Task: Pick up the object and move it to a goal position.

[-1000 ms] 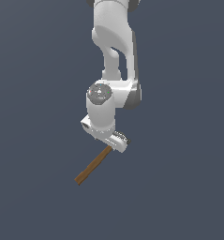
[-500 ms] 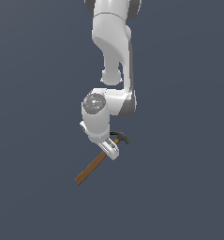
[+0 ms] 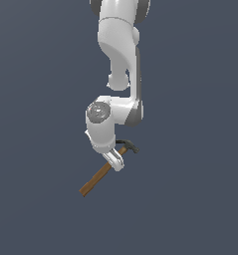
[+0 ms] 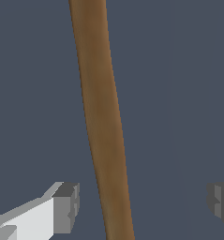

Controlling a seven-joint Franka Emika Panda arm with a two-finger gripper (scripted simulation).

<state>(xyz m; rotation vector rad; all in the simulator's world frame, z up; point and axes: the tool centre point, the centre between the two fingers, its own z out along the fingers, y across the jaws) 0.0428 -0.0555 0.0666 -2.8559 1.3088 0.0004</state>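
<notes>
We count one arm (image 3: 121, 64), one gripper (image 3: 115, 160) and one hammer (image 3: 106, 169) against a plain dark grey-blue ground (image 3: 200, 149).

In the exterior view the hammer lies on a diagonal: one dark grey head (image 3: 129, 146) at about 2 o'clock from the gripper, and one brown wooden handle (image 3: 94, 181) running out toward 8 o'clock. The gripper sits over the handle close below the head, with the white wrist body directly above it.

In the wrist view we see two fingers (image 4: 62, 208), one on each side of the handle (image 4: 101, 117). Clear gaps of background show between each finger pad and the wood, so the gripper is spread wide and is not touching the hammer. The handle passes between the fingers, nearer one finger than the other.
</notes>
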